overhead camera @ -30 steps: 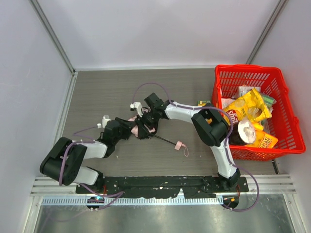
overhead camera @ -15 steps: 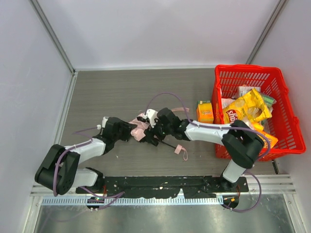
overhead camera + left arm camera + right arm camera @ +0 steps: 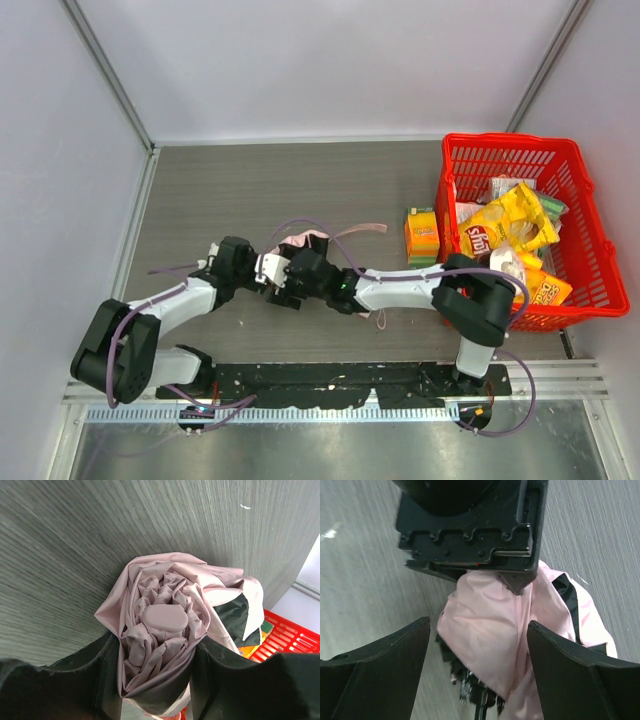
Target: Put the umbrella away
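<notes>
Two grippers meet at the umbrella, which lies near the middle of the table. We see the left gripper clamped on the rolled canopy, its fingers pressing either side of the bundled pink fabric, with the end cap facing the wrist camera. The right gripper, engaged with the fabric a second ago, now stands with its jaws spread wide on either side of the loose pink folds, and as far as we can tell it touches neither side. Over the same second the right gripper has risen a little while staying over about the same spot, and the bundle has barely moved. We read this as a release: the left gripper alone holds the umbrella. Loose fabric hangs outside the roll, so we judge the tidying unfinished. The right gripper seems free to regrasp and gather the folds. The red basket stands well apart at the right.
</notes>
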### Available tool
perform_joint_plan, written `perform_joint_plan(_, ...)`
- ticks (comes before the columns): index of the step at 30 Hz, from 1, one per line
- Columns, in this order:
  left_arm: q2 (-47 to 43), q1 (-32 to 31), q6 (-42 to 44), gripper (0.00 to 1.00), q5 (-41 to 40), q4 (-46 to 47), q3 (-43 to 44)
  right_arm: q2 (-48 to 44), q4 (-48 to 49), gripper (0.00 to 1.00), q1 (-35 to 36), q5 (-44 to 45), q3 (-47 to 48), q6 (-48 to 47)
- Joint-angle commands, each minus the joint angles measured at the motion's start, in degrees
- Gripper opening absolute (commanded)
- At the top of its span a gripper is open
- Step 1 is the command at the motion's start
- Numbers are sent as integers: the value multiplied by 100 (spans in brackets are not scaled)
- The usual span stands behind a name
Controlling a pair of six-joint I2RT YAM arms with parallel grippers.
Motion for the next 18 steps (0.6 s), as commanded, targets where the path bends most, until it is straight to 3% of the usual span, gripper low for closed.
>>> perform_joint_plan(1,86,18,75,0,73,-1511,-176,553,424,83,87,508,397,-731)
perform_joint_plan(11,-80,26,-22,0,73,-1924,-97,1433,583,78,307,2019,415,-890)
perform_joint_plan(15,-124,26,13,0,30,-2020,-53,1267,645,77,316,2081,143,-591)
perform_joint_plan(18,-168,26,48,0,-129,-2003,-62,593,322,81,316,1898,29,82)
